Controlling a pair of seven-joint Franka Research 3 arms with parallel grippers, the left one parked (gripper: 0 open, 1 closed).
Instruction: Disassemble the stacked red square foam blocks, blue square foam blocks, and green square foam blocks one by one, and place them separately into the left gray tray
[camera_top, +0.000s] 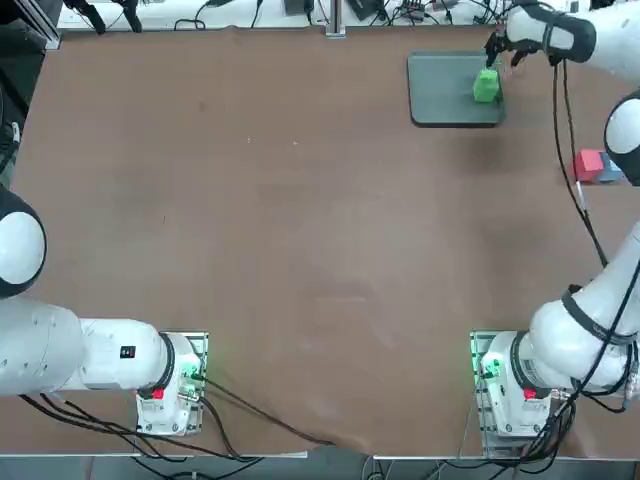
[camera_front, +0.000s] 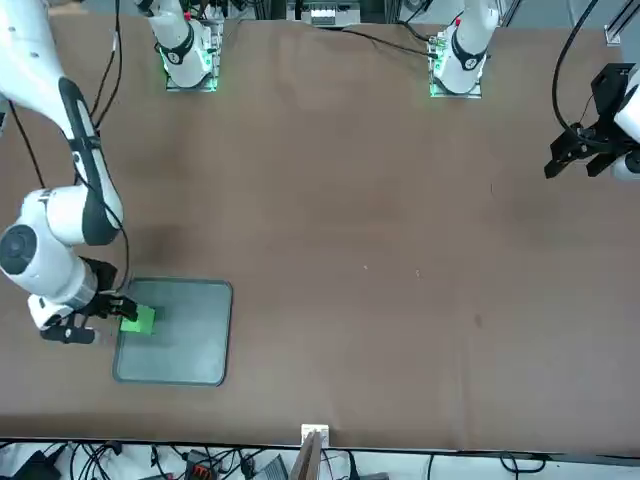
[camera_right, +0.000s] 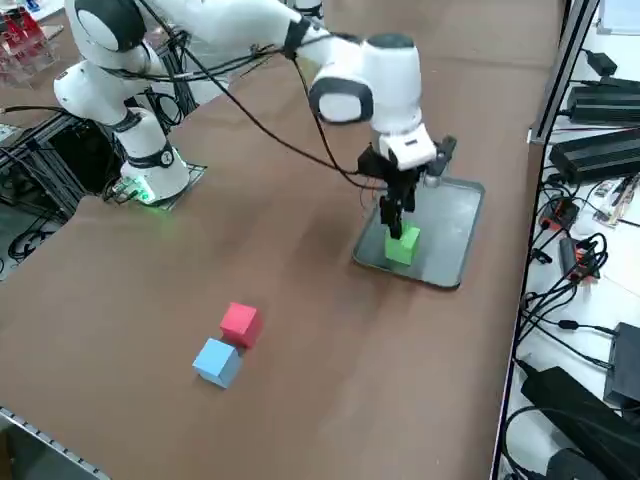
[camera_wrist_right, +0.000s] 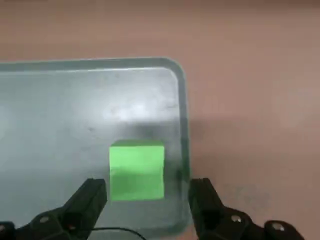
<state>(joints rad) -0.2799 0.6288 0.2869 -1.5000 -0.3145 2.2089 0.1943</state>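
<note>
Claw (camera_wrist_right: 147, 200) (wide) over green cube (camera_wrist_right: 137, 170), tray (camera_wrist_right: 60, 100) edge.

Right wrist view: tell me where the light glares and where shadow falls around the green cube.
Right wrist view: a pale glare patch lies on the flat dark-gray tray beyond the bright-green foam cube; a dim shadow edges the cube's far side. The open right pincer hangs above it, fingers clear of the cube. Right side view: the tray shows a soft sheen.

Green cube (camera_wrist_right: 136, 170) in gray tray (camera_wrist_right: 60, 100); red (camera_right: 240, 323), blue (camera_right: 217, 361) cubes apart.

matt foam green cube (camera_wrist_right: 136, 170), glossy gray tray (camera_wrist_right: 75, 100)
</note>
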